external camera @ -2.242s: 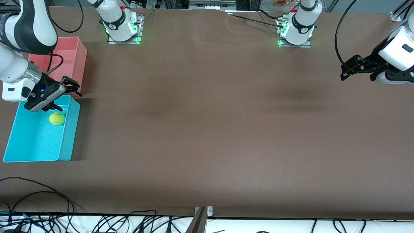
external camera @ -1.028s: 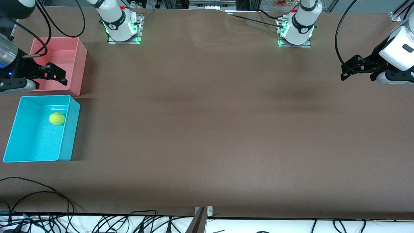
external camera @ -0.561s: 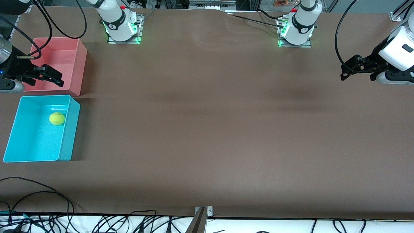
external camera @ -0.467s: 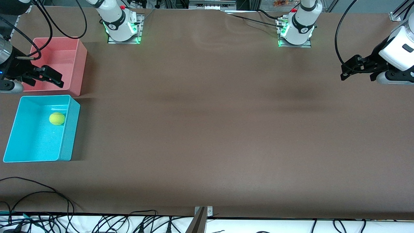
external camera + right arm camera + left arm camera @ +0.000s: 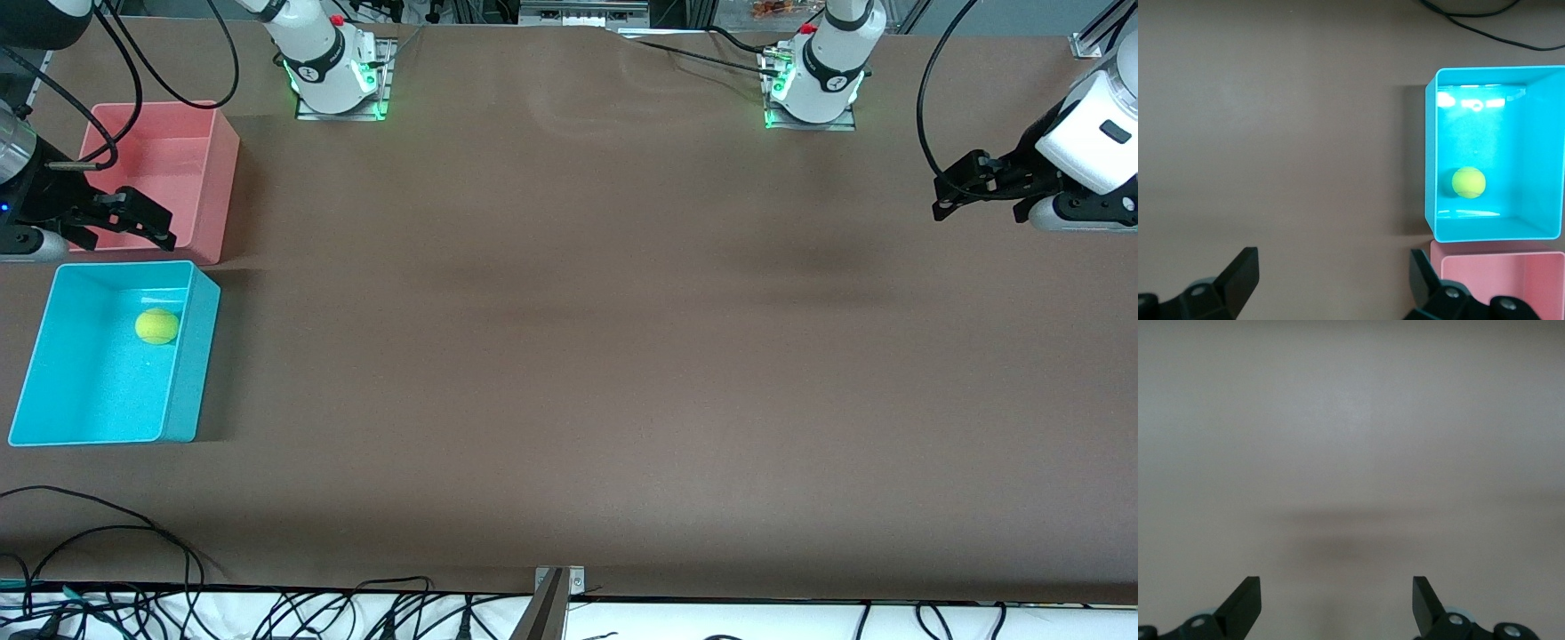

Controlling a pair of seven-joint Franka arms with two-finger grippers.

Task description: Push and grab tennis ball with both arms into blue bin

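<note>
Brown table (image 5: 569, 356); tennis ball (image 5: 1469, 182) in blue bin (image 5: 1429, 167), front and right wrist views.

Yellow-green tennis ball (image 5: 157, 326) in bright cyan-blue bin (image 5: 191, 356); pink-red bin (image 5: 222, 169) at its 12 o'clock; plain brown table (image 5: 569, 356); white arms, black grippers, green-lit bases

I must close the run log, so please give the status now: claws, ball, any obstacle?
Right claw open, over table beside pink bin. Left claw open, waiting over bare table. Tennis ball rests in blue bin. No obstacle seen.
</note>
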